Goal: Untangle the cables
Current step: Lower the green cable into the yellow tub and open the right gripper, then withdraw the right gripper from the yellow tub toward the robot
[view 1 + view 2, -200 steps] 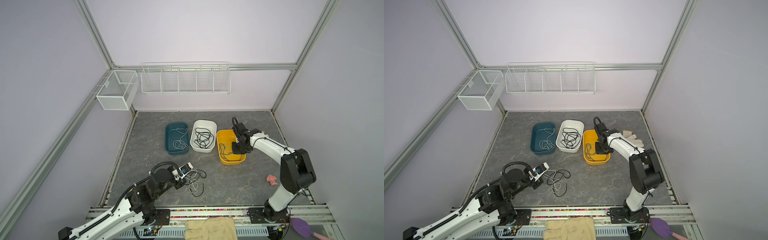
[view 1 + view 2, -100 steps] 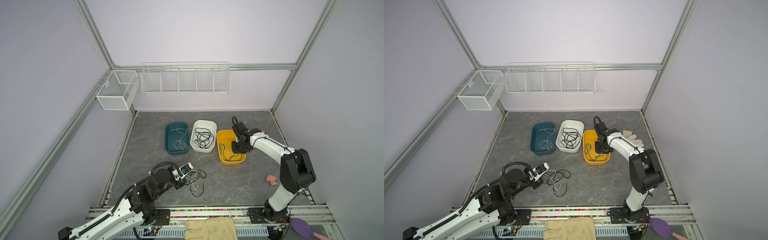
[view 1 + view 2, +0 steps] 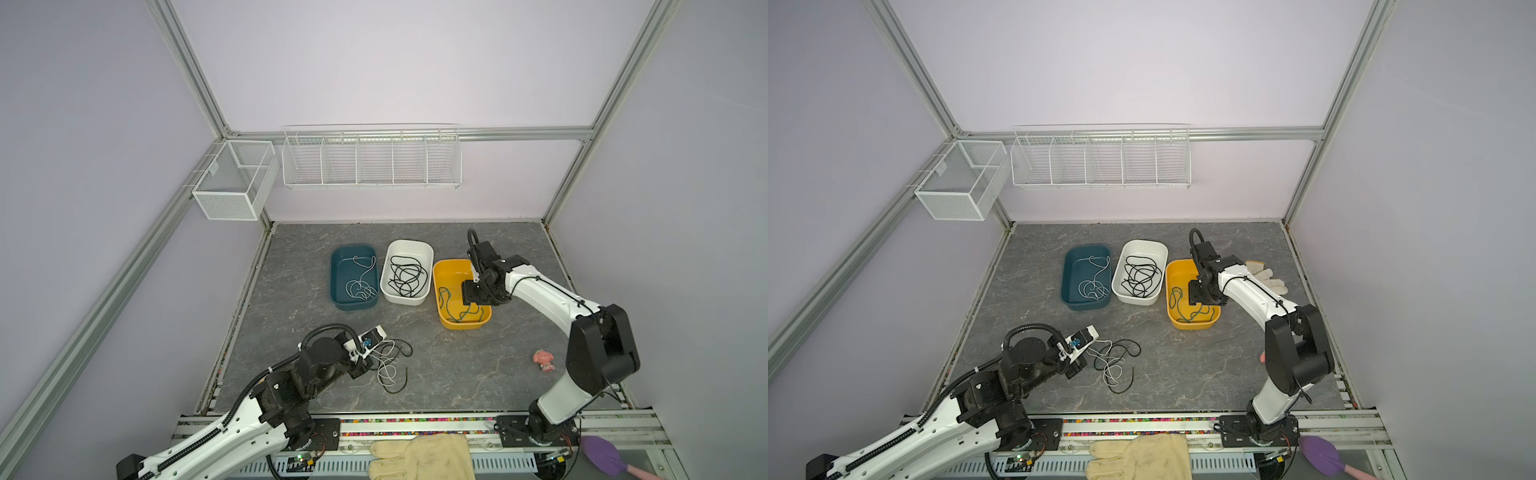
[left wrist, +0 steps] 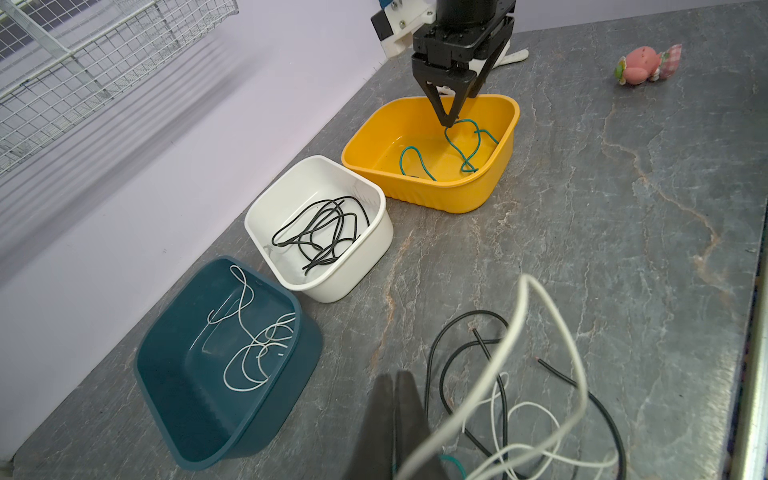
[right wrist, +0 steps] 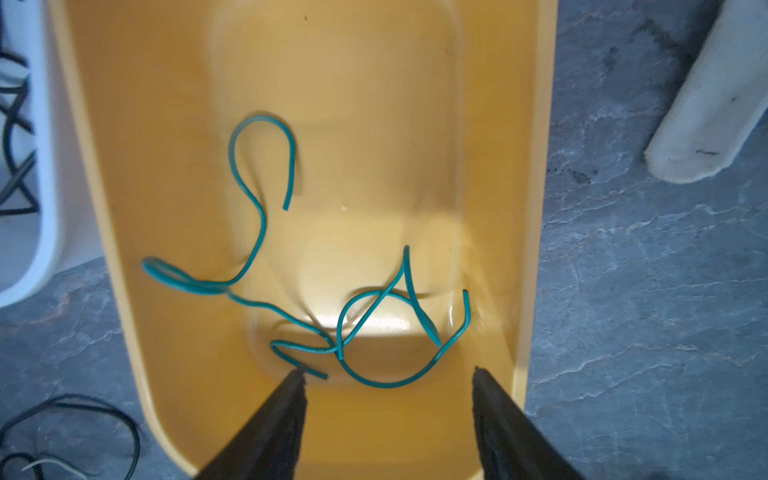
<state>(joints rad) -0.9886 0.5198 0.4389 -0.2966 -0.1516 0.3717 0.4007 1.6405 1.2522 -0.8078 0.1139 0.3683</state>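
With the worktop (image 3: 457, 374) read as a dial in both top views, 12 o'clock toward the back wall, three tubs are set side by side across the far half. The teal tub (image 3: 353, 249) is at 11 o'clock, the white tub (image 3: 409, 245) at 12 and the yellow tub (image 5: 124, 187) at about 1.

A white cable (image 3: 361, 286) is coiled in the teal tub, and a black cable (image 3: 407, 276) is looped in the white tub. A teal cable (image 5: 255, 232) lies loose on the floor of the yellow tub.

The right hand (image 5: 387, 371) is held over the yellow tub's 5 o'clock corner. Its fingers are spread wide apart and nothing is gripped between them.

The left hand (image 4: 393, 376) is held high near 7 o'clock with its fingers pressed together. Whether a strand is pinched there cannot be told.

Just beside it, at its 3 o'clock, a tangle (image 3: 390, 361) of black and white cables lies on the bare worktop. One white strand is seen rising close past the left wrist camera.

A pink toy (image 3: 544, 361) lies at 4 o'clock.
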